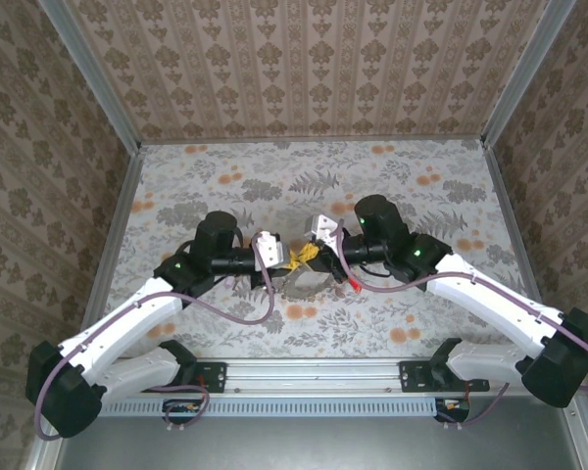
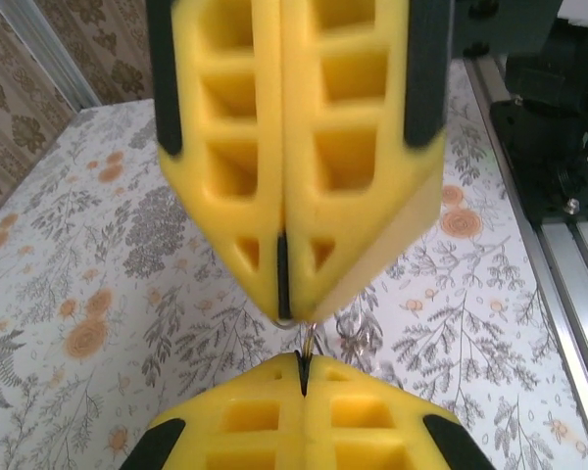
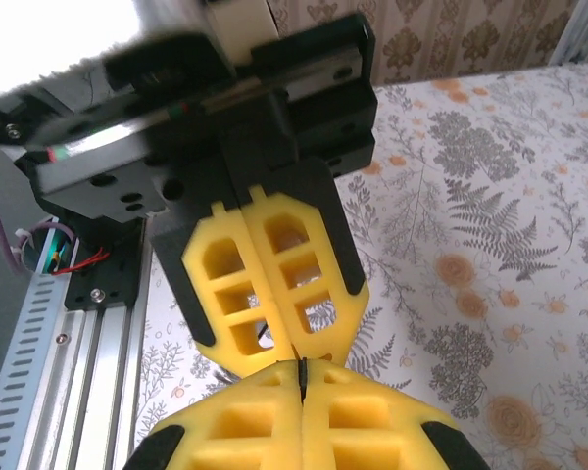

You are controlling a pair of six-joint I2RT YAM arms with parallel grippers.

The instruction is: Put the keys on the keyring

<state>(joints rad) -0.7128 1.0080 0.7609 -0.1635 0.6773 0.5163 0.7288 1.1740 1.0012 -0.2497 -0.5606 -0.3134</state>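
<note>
At the near edge of the table [image 1: 225,186], both arm bases bolted to a metal rail [image 1: 314,370]. Farther in, toward the table's middle, the keyring [image 1: 294,288], seen from above as a grey arc directly under the fingertips; resting on the floral cloth or lifted off it, impossible to tell. Just to its right, beside the right arm's purple cable [image 1: 402,284], a small red piece [image 1: 354,285], too tiny to name as one of the keys. Over the ring, left gripper [image 1: 295,260] and right gripper [image 1: 310,252] tip to tip, each with fingers pressed flat together. From the left wrist, a thin metal sliver [image 2: 308,343] between the two closed tips; in whose grip, and whether ring or key, impossible to tell. Beyond, patterned walls [image 1: 304,59] along the far edge.
</note>
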